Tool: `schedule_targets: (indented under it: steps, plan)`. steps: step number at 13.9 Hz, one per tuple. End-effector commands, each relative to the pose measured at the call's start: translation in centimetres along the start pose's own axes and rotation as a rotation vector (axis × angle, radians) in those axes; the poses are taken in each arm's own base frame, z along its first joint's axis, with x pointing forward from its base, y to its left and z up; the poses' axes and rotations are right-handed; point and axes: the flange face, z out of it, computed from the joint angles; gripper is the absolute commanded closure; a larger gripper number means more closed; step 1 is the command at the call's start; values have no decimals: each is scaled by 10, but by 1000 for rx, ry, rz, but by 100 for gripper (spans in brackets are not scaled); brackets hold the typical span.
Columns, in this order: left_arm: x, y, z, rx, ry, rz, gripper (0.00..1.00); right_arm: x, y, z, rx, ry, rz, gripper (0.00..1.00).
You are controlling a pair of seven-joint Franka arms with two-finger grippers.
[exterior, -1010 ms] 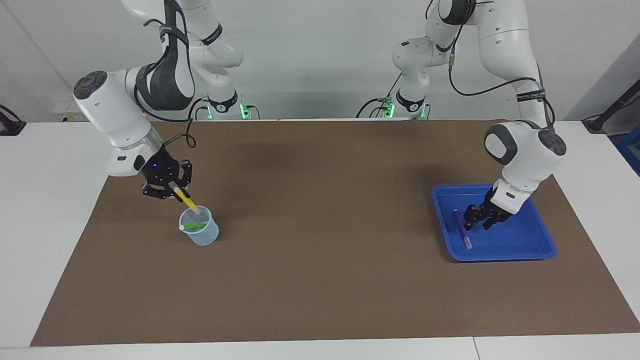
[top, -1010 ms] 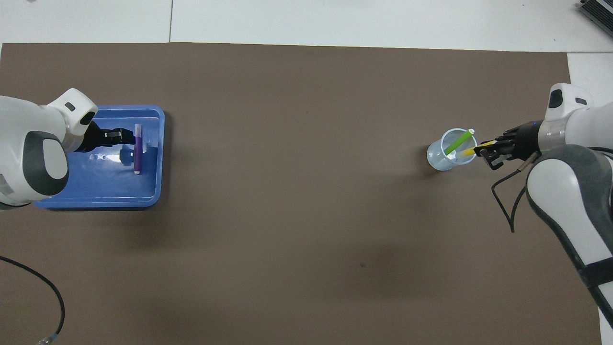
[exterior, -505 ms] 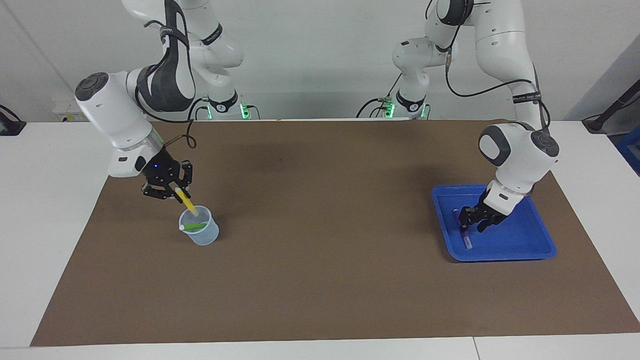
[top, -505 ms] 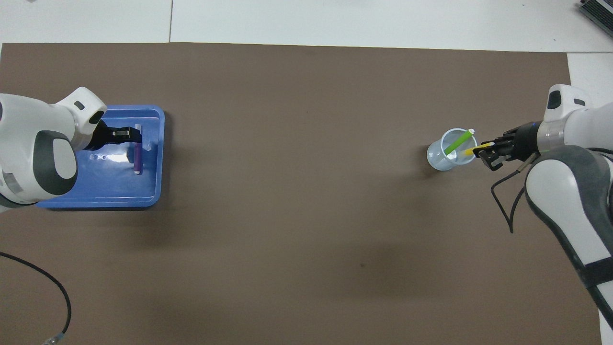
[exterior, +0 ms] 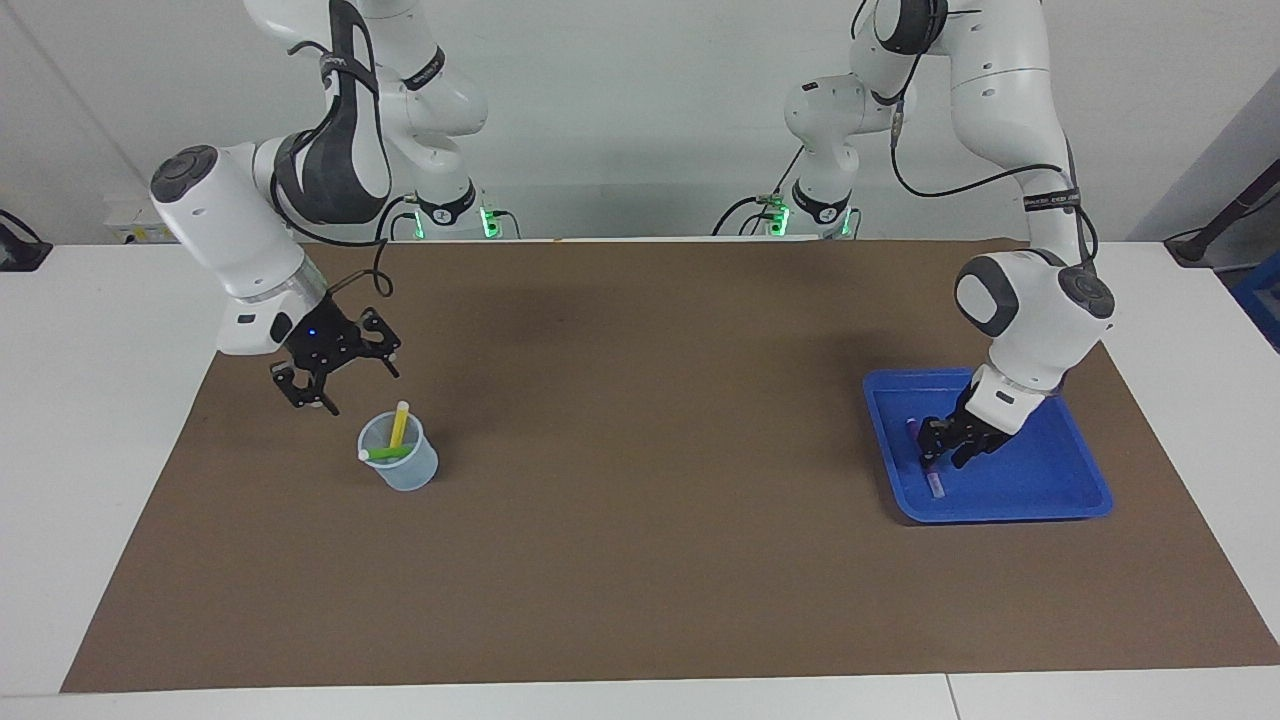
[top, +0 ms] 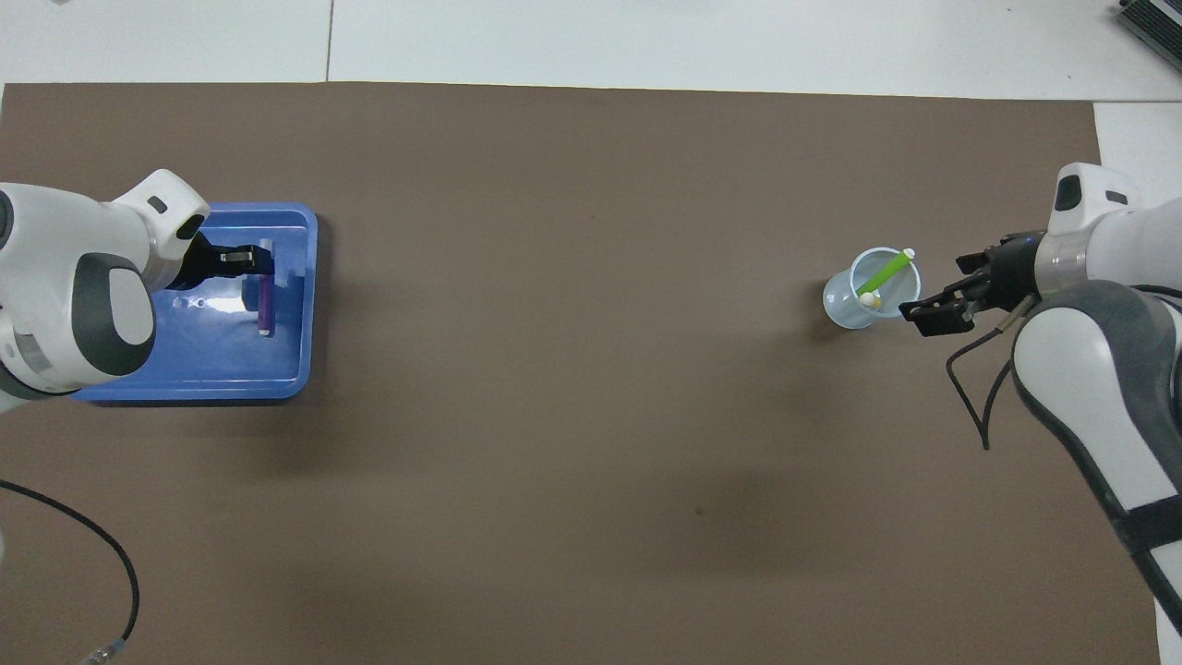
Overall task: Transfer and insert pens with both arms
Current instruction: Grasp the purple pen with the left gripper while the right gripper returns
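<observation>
The right gripper (exterior: pixel 345 385) has spread its fingers and let go of the yellow pen (exterior: pixel 398 425), which a second ago it held slanted into the clear cup (exterior: pixel 399 466); the pen now stands in the cup beside the green pen (exterior: pixel 385 453), and the gripper hangs just beside the cup's rim, toward the right arm's end of the table. The left gripper (exterior: pixel 944 446) is still down at the purple pen (top: pixel 264 303), which lies in the blue tray; whether its fingers clamp the pen cannot be told.
</observation>
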Motion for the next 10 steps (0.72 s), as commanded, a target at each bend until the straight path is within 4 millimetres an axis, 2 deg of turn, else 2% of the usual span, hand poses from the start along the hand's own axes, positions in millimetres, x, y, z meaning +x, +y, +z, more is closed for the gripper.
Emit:
schedule_targets:
  steps: [1, 4, 7, 8, 10]
  plan:
    - [3, 4, 7, 19, 20, 17, 44, -2, 0, 1, -20, -6, -20, 0]
    - [0, 3, 12, 19, 12, 15, 45, 3, 3, -5, -27, 8, -17, 0]
    - [-3, 3, 16, 20, 9, 14, 47, 17, -2, -21, -32, 43, 26, 0]
    - [-4, 2, 17, 21, 10, 14, 56, 21, -7, -27, -24, 46, 107, 0]
    - [-4, 3, 17, 21, 9, 15, 77, 38, -38, -40, 9, 37, 227, 0]
